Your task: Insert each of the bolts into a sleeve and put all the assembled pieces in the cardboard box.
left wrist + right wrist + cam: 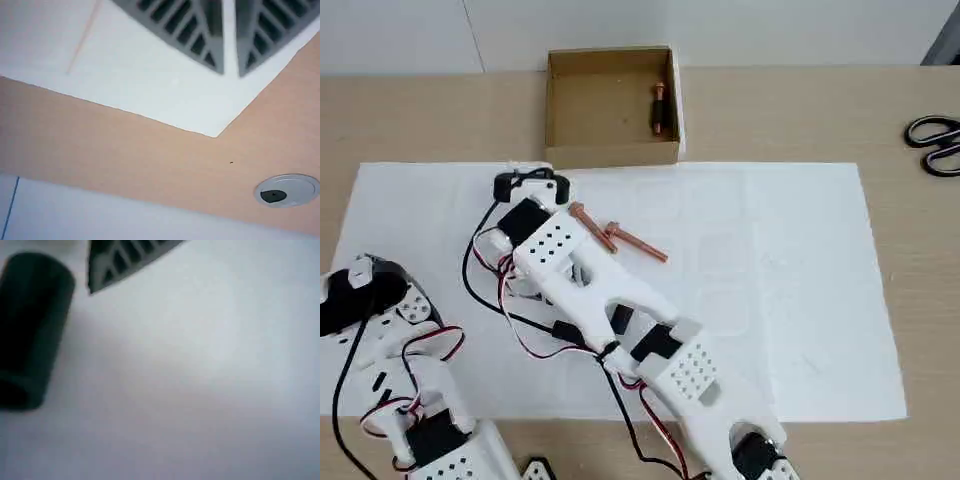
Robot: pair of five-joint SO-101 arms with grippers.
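1. Left gripper: we find it above a corner of the paper, at the desk's left far side. Its fingers are drawn almost together, with a thin slit between them, and pinch nothing. A round metal grommet sits in the desk beyond that corner.
2. Right gripper: at the paper's far edge, near the box's left near corner. We cannot tell whether it is spread or closed.
3. Sleeve: black, lying on the paper just beside the right gripper.
4. Bolts, two, copper-coloured: one touching the right arm's white link, the other just beside it, both loose on the paper towards its far edge.
5. Box: cardboard, open, on the desk's far side, touching the paper's far edge.
6. Assembled piece: one, inside the box along its right wall.
7. Scissors: at the desk's right edge, off the paper.
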